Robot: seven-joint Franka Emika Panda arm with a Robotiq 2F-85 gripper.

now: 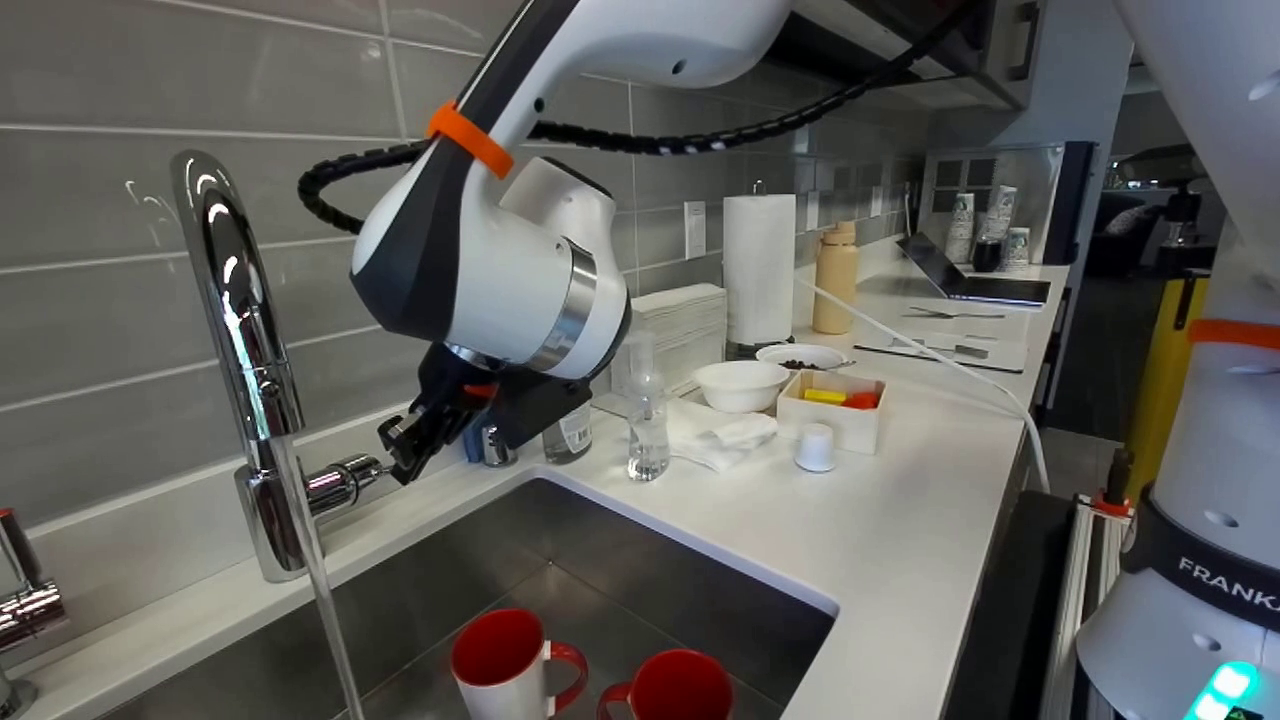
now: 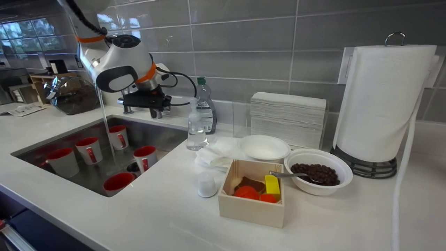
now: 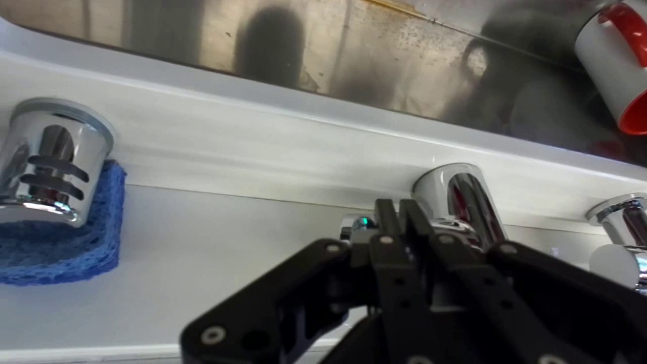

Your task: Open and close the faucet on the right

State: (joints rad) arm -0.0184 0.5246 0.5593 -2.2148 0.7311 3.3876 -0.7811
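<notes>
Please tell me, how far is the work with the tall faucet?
Already done: the faucet appears opened, because water runs from it.
In hand: the gripper, nearly shut, is at the side lever; whether it grips is unclear.
Left: closing the faucet, since water falls into the sink.

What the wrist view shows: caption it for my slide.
Black fingers in front of the chrome faucet, blue sponge at left.

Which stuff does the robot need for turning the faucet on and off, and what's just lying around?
For the job:
tall gooseneck faucet
side lever
water stream
robot's fingers

Just lying about:
red-and-white mugs
wooden box
blue sponge
green-capped bottle
paper towel roll
</notes>
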